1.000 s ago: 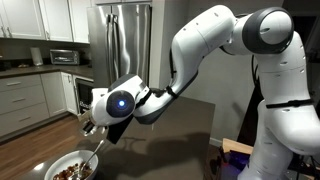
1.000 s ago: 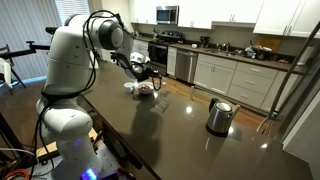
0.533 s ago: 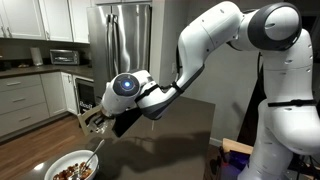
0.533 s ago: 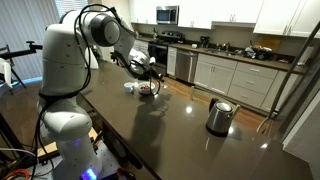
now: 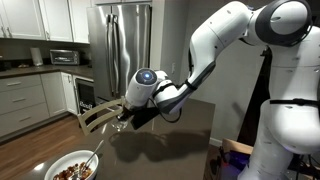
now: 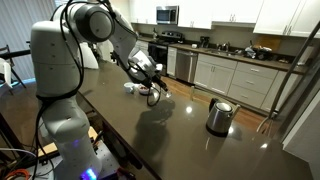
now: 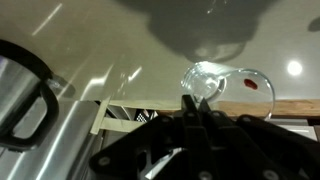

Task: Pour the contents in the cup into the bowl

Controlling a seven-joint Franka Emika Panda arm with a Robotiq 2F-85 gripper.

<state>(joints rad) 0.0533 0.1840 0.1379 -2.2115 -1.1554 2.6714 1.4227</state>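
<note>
My gripper (image 5: 124, 117) is shut on the rim of the small clear glass cup (image 7: 207, 79), seen just past the fingertips (image 7: 196, 100) in the wrist view. In an exterior view the cup (image 6: 153, 97) hangs low over the dark table, beside the bowl. The wide white bowl (image 5: 62, 162) holds brownish bits, with a spoon handle (image 5: 94, 156) sticking out of it. It sits at the table's near corner, to the left of and below my gripper. The bowl (image 6: 134, 87) also shows behind my gripper (image 6: 151, 91) in the exterior view.
A shiny steel kettle (image 6: 219, 116) with a dark handle stands on the dark table (image 6: 150, 135); it fills the left of the wrist view (image 7: 25, 95). A wooden chair back (image 5: 95, 116) stands past the table edge. Kitchen counters and a fridge (image 5: 125, 45) lie behind.
My arm has swung away from above the bowl toward the middle of the table, carrying the cup with it. The bowl and kettle have not moved.
</note>
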